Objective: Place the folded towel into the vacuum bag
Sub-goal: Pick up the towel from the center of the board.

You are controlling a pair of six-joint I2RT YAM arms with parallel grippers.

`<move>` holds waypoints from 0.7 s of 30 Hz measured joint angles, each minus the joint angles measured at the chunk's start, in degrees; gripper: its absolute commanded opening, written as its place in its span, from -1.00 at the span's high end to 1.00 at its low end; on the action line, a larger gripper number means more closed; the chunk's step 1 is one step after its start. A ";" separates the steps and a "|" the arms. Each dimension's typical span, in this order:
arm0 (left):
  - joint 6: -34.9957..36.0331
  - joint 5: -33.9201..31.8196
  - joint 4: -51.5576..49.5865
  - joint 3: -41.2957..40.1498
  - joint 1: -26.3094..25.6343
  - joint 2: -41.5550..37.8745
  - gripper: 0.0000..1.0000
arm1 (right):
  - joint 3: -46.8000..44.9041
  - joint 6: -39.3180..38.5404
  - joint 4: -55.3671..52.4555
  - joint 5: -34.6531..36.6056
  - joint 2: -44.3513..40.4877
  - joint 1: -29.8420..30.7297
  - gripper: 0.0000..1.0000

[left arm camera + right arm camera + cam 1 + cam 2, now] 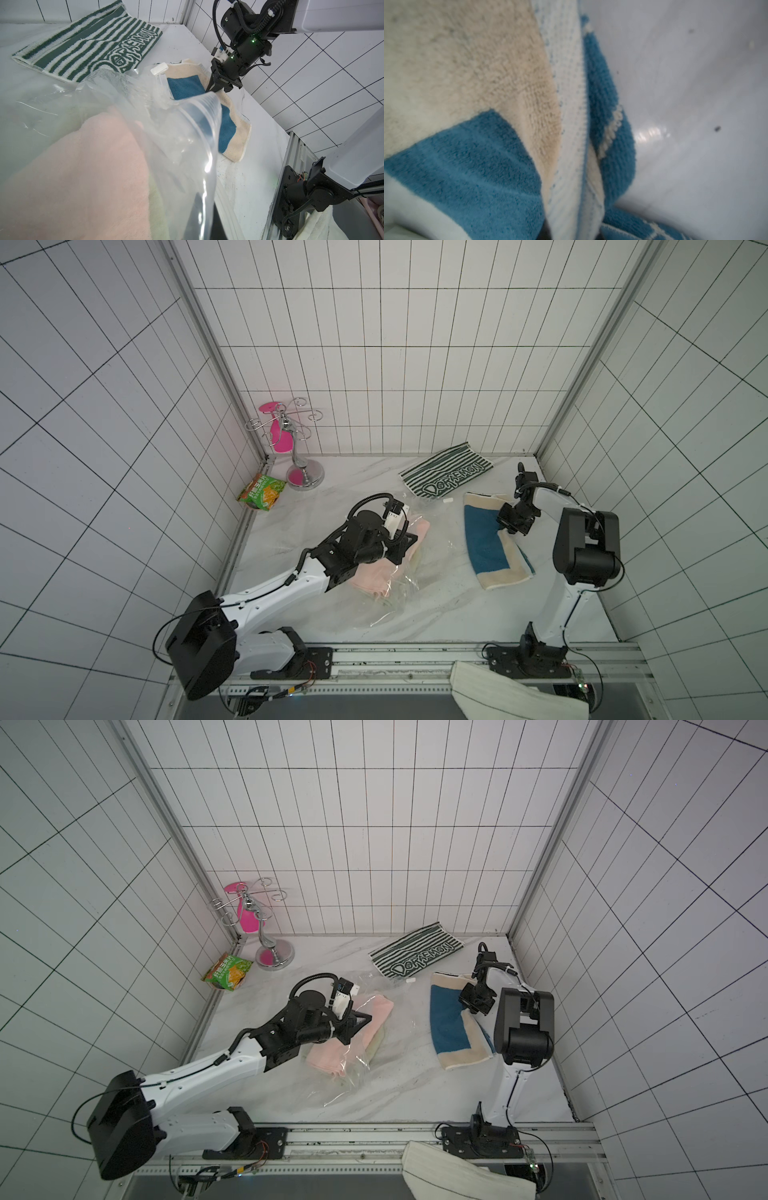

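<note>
Gaping toward the right arm, the vacuum bag (432, 560) lies mid-tabletop (415, 618). Its zip-strip lip (209, 108) is clenched and lifted by the left tool (409, 540), evidently to keep the mouth open for loading. A pink towel (374, 578) already sits inside the crinkled clear plastic, beneath that tool. Just right of the bag, and apart from it as far as both top views show, the folded blue-and-cream towel (486, 551) rests flat. It is thick terry with a cream border, and one lower layer has slipped askew. The right tool (509, 526) is planted on the towel's edge farthest from the bag, its fingers apparently pinched on a fold, seemingly ready to lift. Behind the bag lies a green-striped "Doraemon" towel (446, 475), with the white slider clip (448, 501) marking the bag's far corner.
</note>
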 measured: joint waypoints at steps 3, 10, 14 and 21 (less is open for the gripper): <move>0.13 -0.15 -0.79 0.81 0.00 0.63 1.00 | -3.80 -0.92 0.61 -0.17 -6.80 1.53 1.00; 1.53 -1.42 -3.48 2.71 0.00 1.33 1.00 | -12.37 -3.80 2.51 -1.75 -24.39 5.70 1.00; 2.43 -2.47 -4.28 2.71 0.00 1.33 1.00 | -14.21 -4.96 1.90 -2.97 -31.89 7.17 1.00; 2.62 -3.54 -4.61 2.93 0.00 1.49 1.00 | -14.62 -4.72 0.44 -9.31 -41.55 10.64 1.00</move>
